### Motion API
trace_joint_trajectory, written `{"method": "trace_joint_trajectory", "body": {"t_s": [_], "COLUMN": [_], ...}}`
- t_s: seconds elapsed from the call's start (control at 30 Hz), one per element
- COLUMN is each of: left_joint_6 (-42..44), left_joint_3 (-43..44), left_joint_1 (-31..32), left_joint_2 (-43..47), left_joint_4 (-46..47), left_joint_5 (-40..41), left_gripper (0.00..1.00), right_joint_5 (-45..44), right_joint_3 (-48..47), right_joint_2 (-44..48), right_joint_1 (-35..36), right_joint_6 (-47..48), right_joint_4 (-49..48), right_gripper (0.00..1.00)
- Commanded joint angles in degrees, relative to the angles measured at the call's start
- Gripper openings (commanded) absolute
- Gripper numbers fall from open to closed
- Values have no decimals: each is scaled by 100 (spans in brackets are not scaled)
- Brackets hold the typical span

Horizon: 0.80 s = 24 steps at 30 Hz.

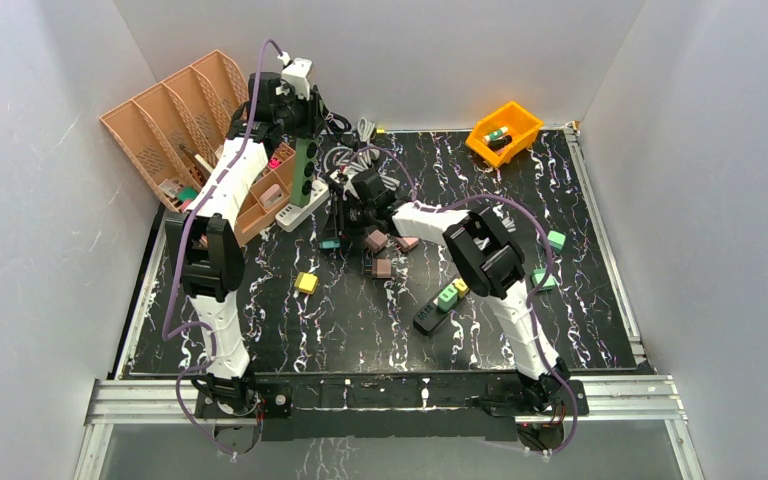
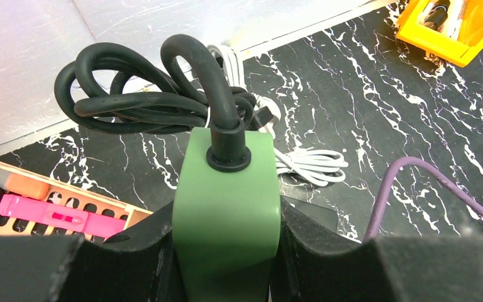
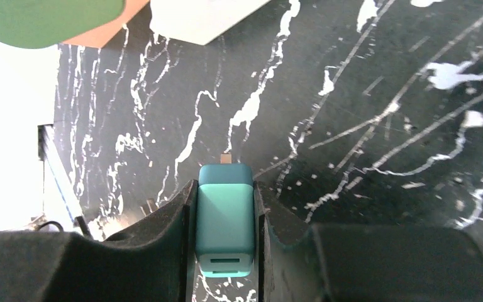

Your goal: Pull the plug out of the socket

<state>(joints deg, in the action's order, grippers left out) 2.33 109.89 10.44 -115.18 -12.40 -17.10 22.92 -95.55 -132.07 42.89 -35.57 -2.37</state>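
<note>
Currently the left claw (image 2: 226, 255) pinches the green socket strip (image 2: 226, 201) near its cord end, with the black cord (image 2: 138, 104) coiled beyond. The right claw (image 3: 225, 236) is clamped on the teal plug (image 3: 224, 217). The plug sits apart from the strip, above the black marbled counter (image 3: 365, 126).

Marbled table (image 1: 360, 330), yellow bin (image 1: 526, 117) (far corner), white power strip (image 1: 300, 208)
</note>
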Motion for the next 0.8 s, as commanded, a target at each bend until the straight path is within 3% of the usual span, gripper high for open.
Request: {"method": "trace_joint_trajectory", "body": {"t_s": [0.0, 0.07, 0.17, 0.23, 0.37, 0.47, 0.5, 0.53, 0.6, 0.67, 0.73, 0.77], "left_joint_6": [-72, -96, -147, -200, -424, -704, -875, -1270, -1280, -1142, -1086, -1143], "left_joint_3": [234, 196, 159, 129, -73, 50, 381, 1248, 2325, 2803, 2333, 2060], "left_joint_1": [-25, -24, -24, -25, -24, -24, -26, 8, 180, 261, 230, 193], "left_joint_2": [418, 429, 398, 343, 192, -94, -399, -1119, -1941, -2447, -2592, -2604], "left_joint_4": [354, 418, 551, 700, 1428, 1832, 1816, 1767, 1477, 1403, 1661, 1908], "left_joint_5": [12, 14, -16, -21, -11, -235, -560, -1660, -2612, -3021, -1762, -1212], "left_gripper": [0, 0, 0, 0, 0, 0, 0, 0, 0, 0, 0, 6], "right_joint_5": [296, 319, 244, 88, -262, -196, -209, -388, -639, -844, -1006, -1066], "right_joint_3": [-376, -370, -220, -149, 56, 752, 1112, 1624, 2078, 2754, 3434, 3688], "right_joint_2": [-208, -276, -170, 24, 665, 1597, 2132, 3031, 3833, 4490, 4868, 4982], "right_joint_1": [45, 42, 40, 36, -203, -761, -1070, -1577, -1969, -2185, -2226, -2233], "right_joint_6": [-402, -402, -262, 18, 307, 57, -12, 90, 345, 473, 548, 567], "right_joint_4": [-518, -459, -335, -244, -137, -887, -1148, -1233, -975, -858, -774, -730], "right_gripper": [0, 18, 59, 69, 75, 77, 80, 86, 92, 95, 95, 95]}}
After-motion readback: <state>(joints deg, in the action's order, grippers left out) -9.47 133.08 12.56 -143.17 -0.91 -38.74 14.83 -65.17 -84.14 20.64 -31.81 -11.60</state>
